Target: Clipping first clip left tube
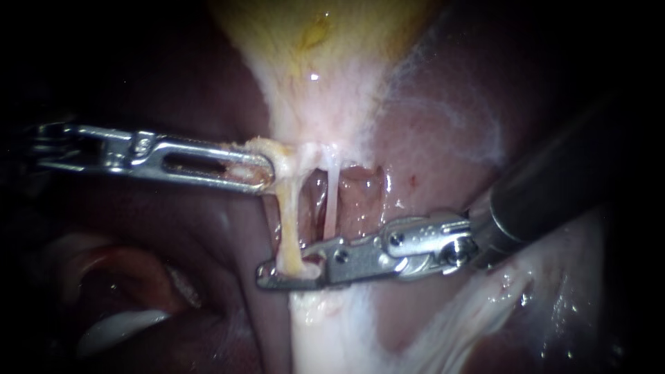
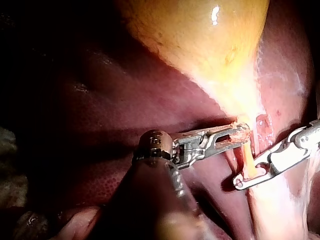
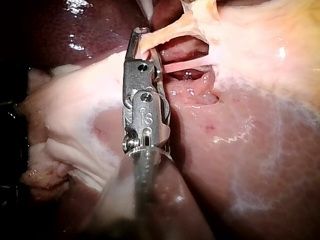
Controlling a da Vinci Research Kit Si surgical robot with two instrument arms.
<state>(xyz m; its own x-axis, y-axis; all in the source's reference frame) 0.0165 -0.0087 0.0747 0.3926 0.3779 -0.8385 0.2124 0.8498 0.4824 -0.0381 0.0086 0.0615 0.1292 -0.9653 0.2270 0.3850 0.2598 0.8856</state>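
The gallbladder [image 1: 325,41], upper centre, is ochre-yellow, fading to pinkish white. The liver [image 1: 450,145] is dark maroon with a hazy white patch, upper right. The left tube [image 1: 287,221] is cream-yellow; the right tube [image 1: 332,201], translucent white. The left instrument [image 1: 267,173] is silver; the right instrument [image 1: 271,273], silver with a black shaft.

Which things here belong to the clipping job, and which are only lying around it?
In the job: left tube; right instrument, at its lower end; left instrument, jaws shut on tissue above it.
Only around: right tube, gallbladder, liver.
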